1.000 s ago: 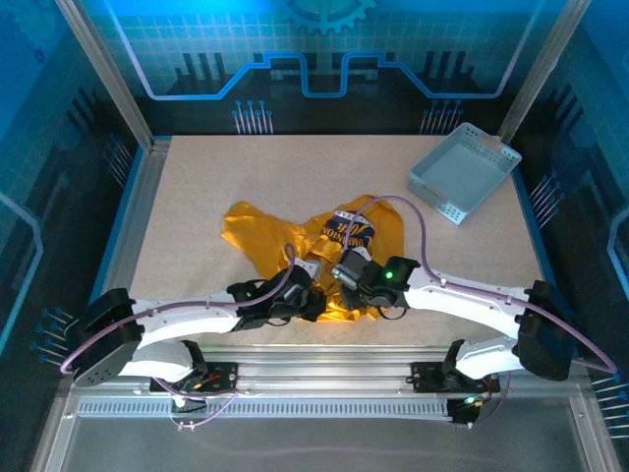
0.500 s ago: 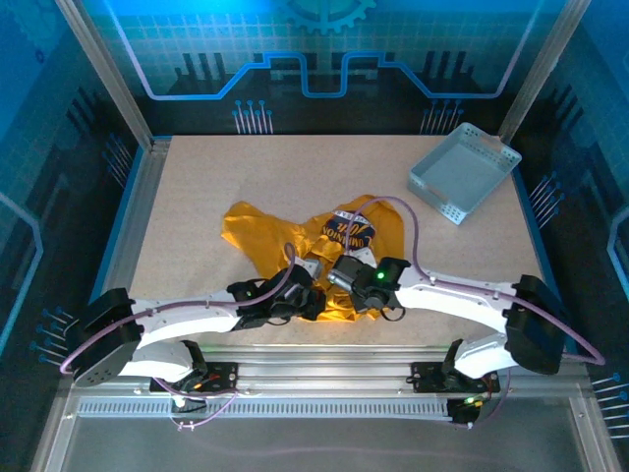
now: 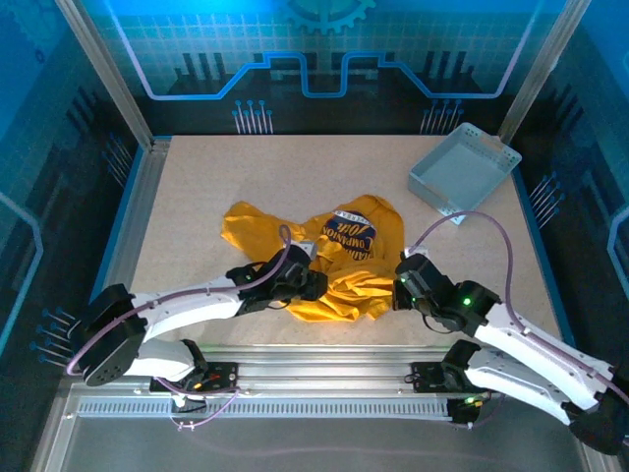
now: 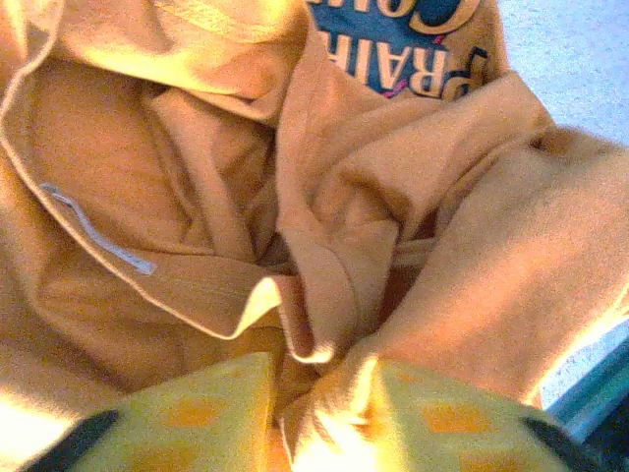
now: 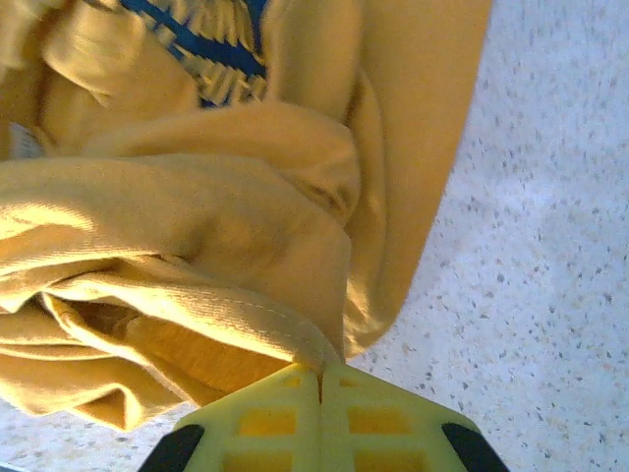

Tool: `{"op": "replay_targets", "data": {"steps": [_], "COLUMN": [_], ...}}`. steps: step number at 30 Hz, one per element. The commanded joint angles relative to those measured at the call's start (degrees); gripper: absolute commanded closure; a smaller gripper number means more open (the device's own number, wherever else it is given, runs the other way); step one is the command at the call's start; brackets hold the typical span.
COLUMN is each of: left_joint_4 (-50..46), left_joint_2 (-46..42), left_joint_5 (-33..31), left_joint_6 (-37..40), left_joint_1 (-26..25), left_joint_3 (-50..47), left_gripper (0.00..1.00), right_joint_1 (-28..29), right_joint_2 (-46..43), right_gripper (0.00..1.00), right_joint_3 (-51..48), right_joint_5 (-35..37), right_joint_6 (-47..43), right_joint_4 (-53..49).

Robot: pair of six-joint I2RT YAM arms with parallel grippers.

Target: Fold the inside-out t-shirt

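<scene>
T-shirt [image 3: 346,264]: crumpled at the near middle of the counter [image 3: 197,187], print showing.
Left gripper [image 4: 313,379]: jaws partly open over bunched cloth.
Right gripper [image 5: 319,376]: jaws clamped on the hem.
Risk: the thin hem hold could slip when pulled.

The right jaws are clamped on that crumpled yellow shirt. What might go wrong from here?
The right jaws pinch only a thin hem edge of the t-shirt; a tug could slip it free. The left jaws are partly open over a bunched fold, perhaps several layers, so closing and lifting might drag the whole crumpled heap instead of spreading it.
</scene>
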Motion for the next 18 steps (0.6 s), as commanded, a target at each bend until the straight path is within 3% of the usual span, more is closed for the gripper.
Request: {"op": "replay_targets", "data": {"steps": [1, 8, 12, 16, 18], "left_joint_4": [-6.09, -10.35, -11.43, -12.59, -14.24], "left_joint_2": [-0.45, 1.94, 7.74, 13.93, 17.28], "left_joint_5": [-2.47, -5.03, -4.28, -3.45, -4.24], "left_joint_6": [5.2, 15.81, 17.55, 18.67, 18.33], "left_joint_1": [-0.42, -4.48, -5.28, -5.81, -5.74], "left_joint_3": [3.8, 11.46, 15.88, 20.8, 23.6], "left_gripper": [0.55, 0.27, 0.19, 0.18, 0.27], "right_joint_1": [-0.67, -0.68, -0.53, -0.46, -0.35], "right_joint_2": [1.7, 3.59, 1.72, 0.71, 0.09], "right_gripper": [1.0, 1.0, 1.0, 1.0, 1.0], "right_joint_3": [0.01, 1.18, 2.24, 3.37, 3.78], "right_joint_5": [-3.13, -2.91, -2.83, -2.91, -2.75], "right_joint_6": [0.75, 0.07, -0.65, -0.96, -1.55], "right_joint_4": [4.74, 4.39, 3.5, 2.36, 2.12]}}
